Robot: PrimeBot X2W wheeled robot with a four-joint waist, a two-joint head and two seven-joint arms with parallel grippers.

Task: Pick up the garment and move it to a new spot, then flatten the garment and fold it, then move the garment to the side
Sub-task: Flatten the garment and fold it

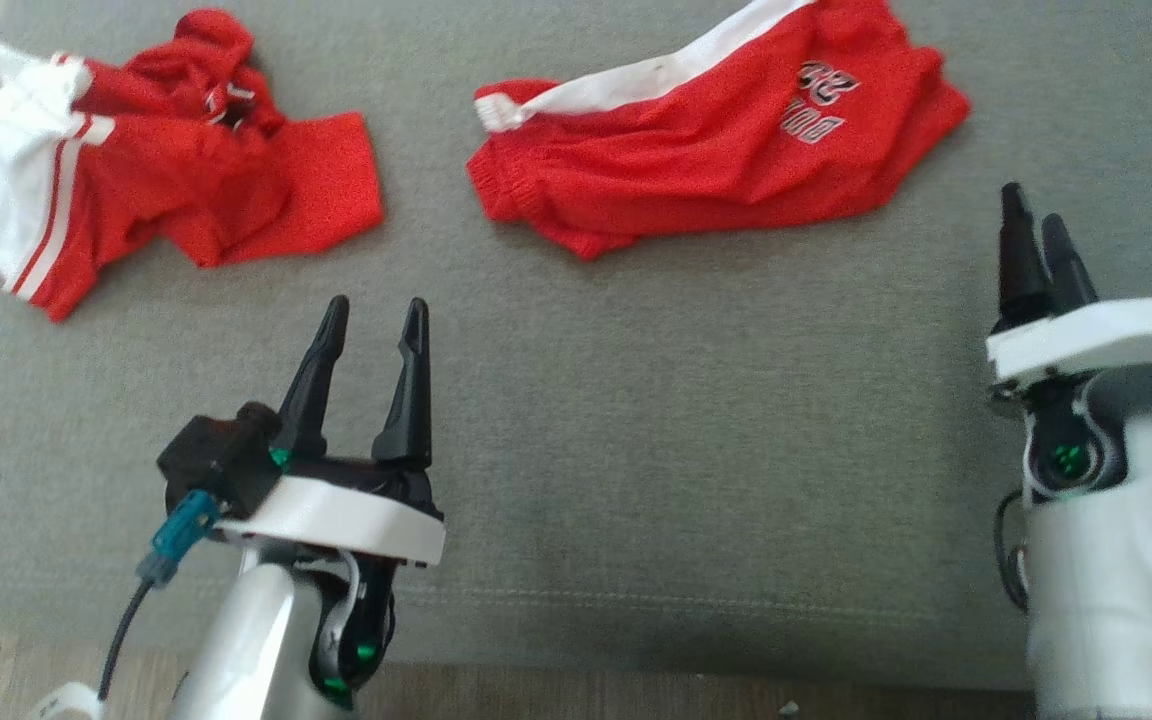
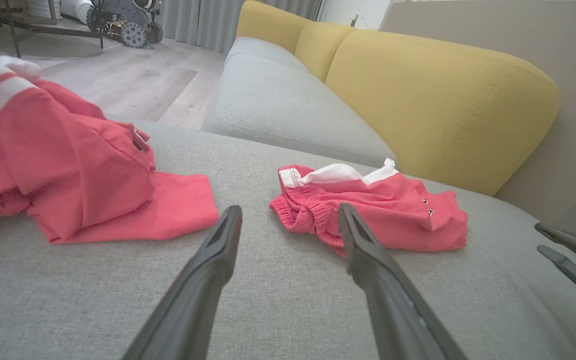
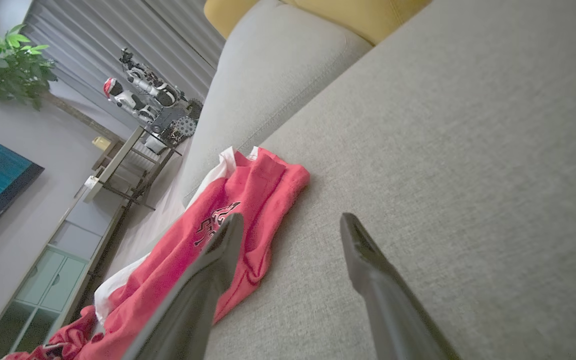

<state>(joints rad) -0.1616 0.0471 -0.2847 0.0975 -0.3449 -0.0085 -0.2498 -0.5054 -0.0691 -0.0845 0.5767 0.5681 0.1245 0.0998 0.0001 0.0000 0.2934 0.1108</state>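
Note:
Two red garments lie on the grey seat cushion (image 1: 636, 420). A red garment (image 1: 726, 140) with a white panel and a printed logo lies crumpled at the upper middle; the same garment appears in both wrist views. A rumpled red top with white striped panels (image 1: 136, 170) (image 2: 63, 165) lies at the upper left. My left gripper (image 1: 377, 302) (image 2: 289, 209) hovers open, short of both garments, with nothing between its fingers. Off to the right, beyond the printed garment's end, my right gripper (image 1: 1033, 205) (image 3: 292, 217) (image 2: 539, 237) is open too and holds nothing.
Yellow back cushions (image 2: 438, 95) stand behind the seat, and a second grey seat (image 2: 278, 105) adjoins it. The cushion's front edge (image 1: 696, 640) and wooden floor run below my arms. Farther off are a table with another robot (image 3: 153, 105), a plant (image 3: 13, 65) and a cabinet.

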